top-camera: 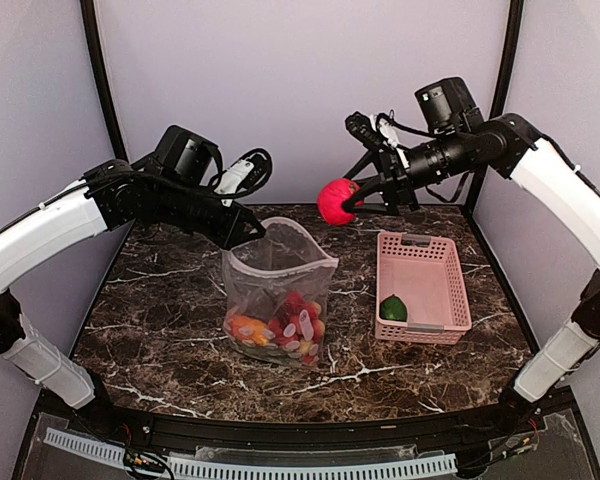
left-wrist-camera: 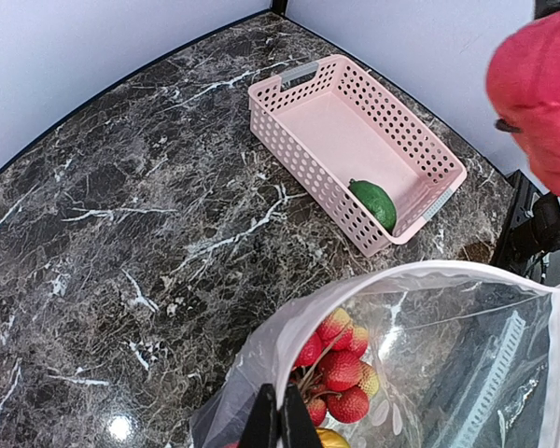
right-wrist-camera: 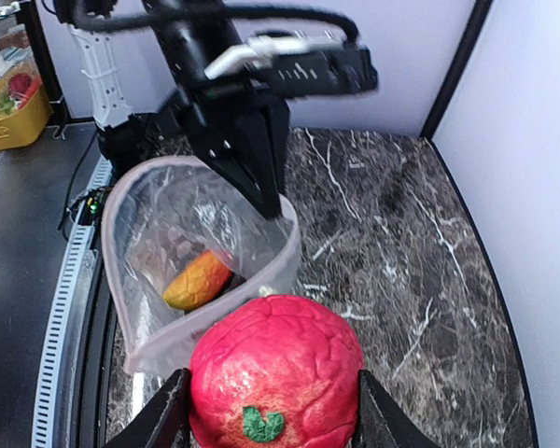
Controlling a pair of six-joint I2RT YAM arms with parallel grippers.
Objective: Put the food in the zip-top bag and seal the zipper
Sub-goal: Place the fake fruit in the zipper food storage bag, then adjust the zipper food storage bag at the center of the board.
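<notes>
The clear zip-top bag point(top-camera: 278, 300) stands upright on the table with its mouth open. My left gripper point(top-camera: 252, 232) is shut on the bag's rim at its far left, also seen in the left wrist view point(left-wrist-camera: 280, 422). The zipper strip point(left-wrist-camera: 401, 275) runs along the open rim, unsealed. Inside lie the red fruit bunch point(left-wrist-camera: 341, 369), an orange piece point(right-wrist-camera: 198, 280) and other food. My right gripper point(top-camera: 345, 200) is shut on the red tomato point(right-wrist-camera: 275, 369) and holds it in the air above and to the right of the bag's mouth.
The pink slotted basket point(top-camera: 450, 262) stands right of the bag and holds one green toy piece point(top-camera: 393, 308), also seen in the left wrist view point(left-wrist-camera: 373, 203). Dark marble table point(top-camera: 160, 320); walls close in at back and sides.
</notes>
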